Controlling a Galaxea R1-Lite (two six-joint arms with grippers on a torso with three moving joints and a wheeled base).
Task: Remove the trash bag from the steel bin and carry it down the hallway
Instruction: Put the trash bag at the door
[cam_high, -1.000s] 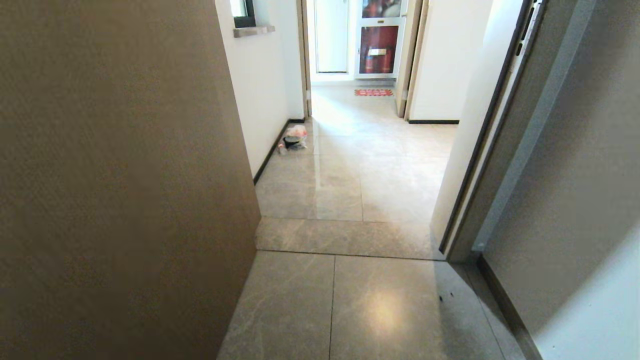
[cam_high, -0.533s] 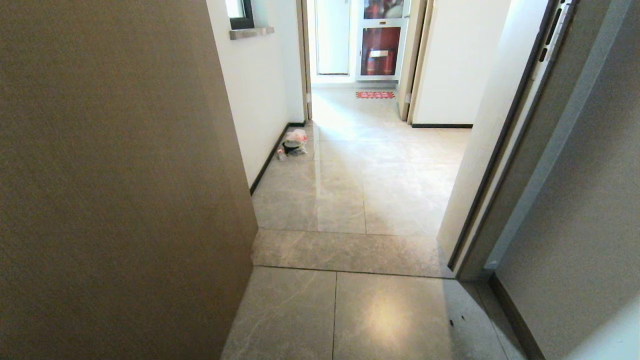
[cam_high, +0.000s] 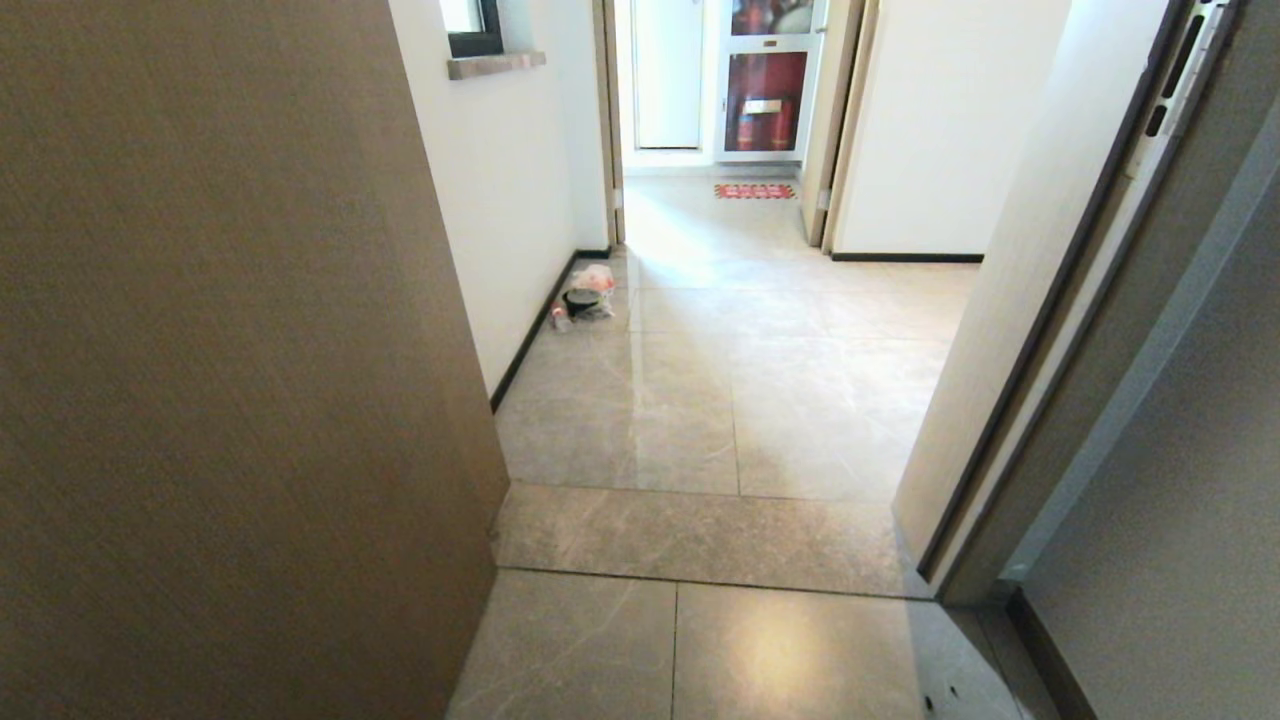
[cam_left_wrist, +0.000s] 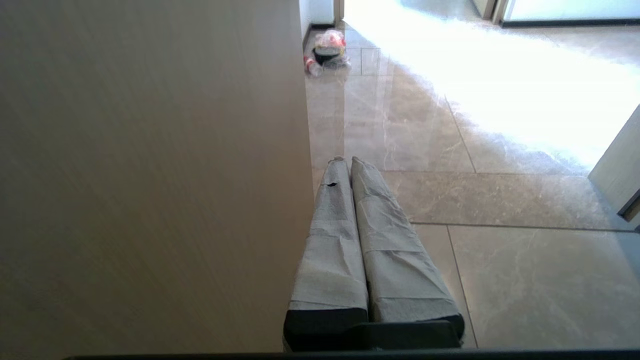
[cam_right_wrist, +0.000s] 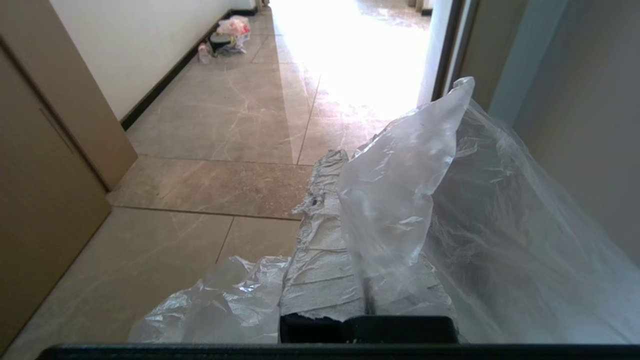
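The trash bag (cam_right_wrist: 425, 165) is clear, crumpled plastic, and my right gripper (cam_right_wrist: 350, 167) is shut on it. The film drapes over the tape-wrapped fingers (cam_right_wrist: 320, 240) and hangs on both sides of them. My left gripper (cam_left_wrist: 348, 161) is shut with nothing in it and sits close beside a brown panel (cam_left_wrist: 150, 175). The hallway (cam_high: 720, 380), with glossy pale tiles, white walls and black skirting, runs ahead of me. Neither arm shows in the head view. The steel bin is out of view.
A brown panel (cam_high: 220, 350) fills the left side and an open door with its frame (cam_high: 1120, 330) stands on the right, leaving a doorway between. A small pile of litter (cam_high: 585, 295) lies by the left wall. A red mat (cam_high: 754, 190) lies at the far end.
The whole head view has shifted: the doorway threshold sits lower and the hallway looks nearer, so the camera has moved forward. The grip on the bag holds.
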